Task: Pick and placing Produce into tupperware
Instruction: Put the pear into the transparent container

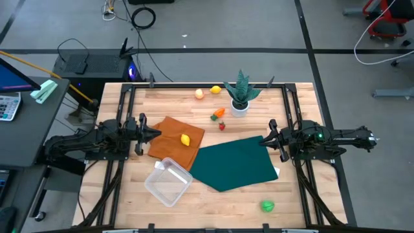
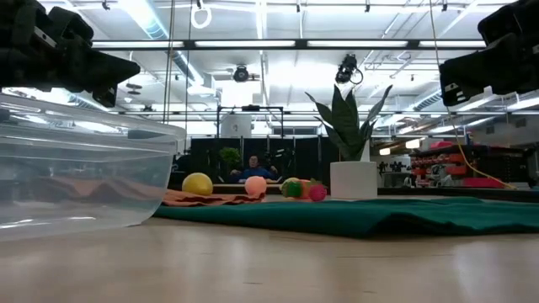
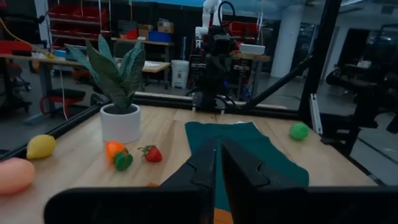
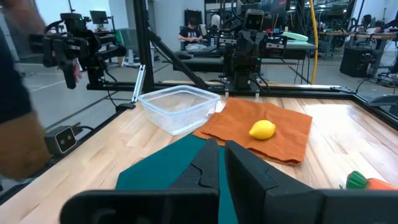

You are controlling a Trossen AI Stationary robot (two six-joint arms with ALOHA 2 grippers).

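The clear tupperware [image 1: 167,181] stands empty on the wood near the front left, and also shows in the right wrist view [image 4: 180,107]. A yellow lemon [image 1: 185,139] lies on the orange cloth [image 1: 171,144]. A peach [image 1: 199,94] and a second lemon [image 1: 215,90] lie at the far edge. An orange carrot [image 1: 218,114] and a red strawberry [image 1: 222,126] lie near the plant. A green piece [image 1: 267,206] lies near the front right. My left gripper [image 1: 155,134] is shut and empty above the orange cloth's left side. My right gripper [image 1: 262,140] is shut and empty above the green cloth's right corner.
A spiky green plant in a white pot [image 1: 240,97] stands at the far middle. A dark green cloth [image 1: 236,165] is spread over the middle right. A black frame rail [image 1: 288,110] runs along the table's sides. A person's blurred shape [image 4: 12,93] shows beyond the table's front edge.
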